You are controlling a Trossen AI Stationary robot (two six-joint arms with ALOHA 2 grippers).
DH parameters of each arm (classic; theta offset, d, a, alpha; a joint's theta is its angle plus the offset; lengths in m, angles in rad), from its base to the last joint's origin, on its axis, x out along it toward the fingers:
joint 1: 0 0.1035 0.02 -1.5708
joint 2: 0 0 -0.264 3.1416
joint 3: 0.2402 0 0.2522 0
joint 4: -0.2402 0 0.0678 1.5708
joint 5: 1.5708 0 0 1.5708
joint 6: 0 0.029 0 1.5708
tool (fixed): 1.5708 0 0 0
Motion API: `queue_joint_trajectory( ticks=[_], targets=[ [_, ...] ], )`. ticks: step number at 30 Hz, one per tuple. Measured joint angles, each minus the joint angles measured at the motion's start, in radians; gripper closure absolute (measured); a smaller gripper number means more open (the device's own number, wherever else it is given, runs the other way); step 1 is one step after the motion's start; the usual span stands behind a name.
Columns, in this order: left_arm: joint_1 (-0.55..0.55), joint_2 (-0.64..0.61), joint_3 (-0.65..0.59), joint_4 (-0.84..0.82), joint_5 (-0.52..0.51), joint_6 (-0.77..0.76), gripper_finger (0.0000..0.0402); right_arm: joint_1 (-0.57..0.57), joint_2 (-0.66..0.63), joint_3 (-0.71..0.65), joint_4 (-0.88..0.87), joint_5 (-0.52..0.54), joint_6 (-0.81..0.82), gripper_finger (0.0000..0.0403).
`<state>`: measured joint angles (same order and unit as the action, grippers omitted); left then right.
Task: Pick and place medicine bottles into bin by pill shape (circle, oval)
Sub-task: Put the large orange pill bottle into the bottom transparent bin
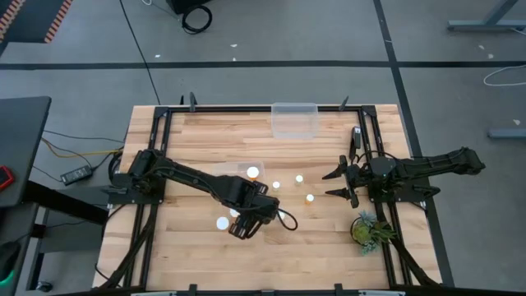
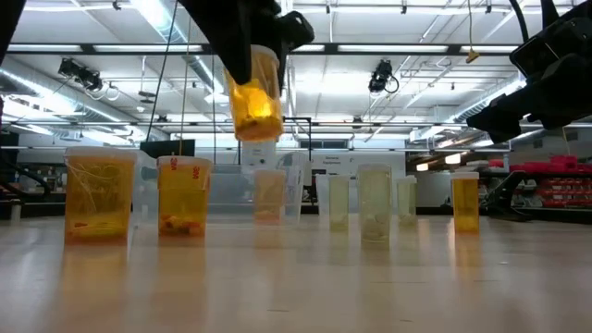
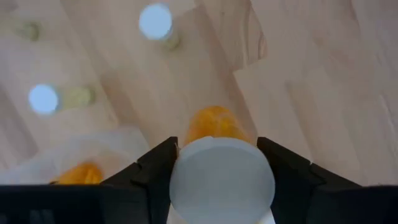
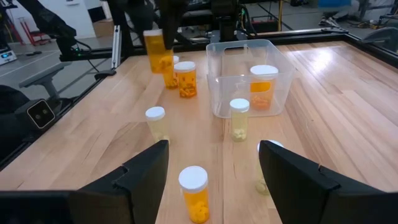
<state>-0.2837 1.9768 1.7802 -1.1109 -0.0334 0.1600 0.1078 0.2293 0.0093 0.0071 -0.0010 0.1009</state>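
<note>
Left gripper (image 3: 217, 168) over the table's (image 1: 189, 247) middle-front area, fingers (image 3: 152, 171) closed on either side of an amber bottle (image 3: 221, 177) with a white cap. The low view shows that bottle (image 2: 254, 92) lifted clear of the table, hanging upright above the others.

Right gripper (image 4: 214, 168) near the table's right edge, pointing inward, fingers (image 4: 146, 171) spread wide with nothing between them. A small green plant (image 1: 368, 230) sits just in front of it.

Other bottles stand on the table. The high view shows white caps near the middle: one (image 1: 253, 172) beside the left arm, one (image 1: 223, 223) close by the left gripper, and smaller ones (image 1: 299, 178) between the two arms. The right wrist view shows an amber bottle (image 4: 194, 193) standing just ahead of the open fingers, pale ones (image 4: 239, 118) beyond it, and an amber one (image 4: 186, 78) farther off.

A clear bin (image 4: 249, 78) stands on the table with one amber bottle (image 4: 263, 87) upright inside it. A second clear bin (image 1: 294, 119) sits at the table's far edge; contents cannot be made out.
</note>
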Motion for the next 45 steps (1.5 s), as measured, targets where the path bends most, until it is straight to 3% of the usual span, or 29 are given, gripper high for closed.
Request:
queue_joint_trajectory(
  ticks=[6,14,20,31,35,45],
  targets=[
    [0.026,-0.003,0.006,-0.111,-0.048,-0.032,0.0179,0.0,0.0,0.0,0.0,0.0,0.0,0.0146],
    [0.058,-0.004,0.003,-0.208,-0.061,-0.071,0.02,0.0,0.0,0.0,0.0,0.0,0.0,0.0146],
    [0.062,-0.067,-0.121,-0.211,-0.148,-0.073,0.0185,0.0,0.0,0.0,0.0,0.0,0.0,0.0146],
    [0.166,-0.276,-0.308,-0.092,-0.161,-0.104,0.0192,0.0,0.0,0.0,0.0,0.0,0.0,0.0146],
    [0.208,-0.301,-0.367,-0.033,-0.161,-0.104,0.0177,0.0,0.0,0.0,0.0,0.0,0.0,0.0146],
    [0.273,-0.304,-0.551,0.073,-0.142,-0.109,0.0194,0.0,0.0,0.0,0.0,0.0,0.0,0.0146]
  ],
)
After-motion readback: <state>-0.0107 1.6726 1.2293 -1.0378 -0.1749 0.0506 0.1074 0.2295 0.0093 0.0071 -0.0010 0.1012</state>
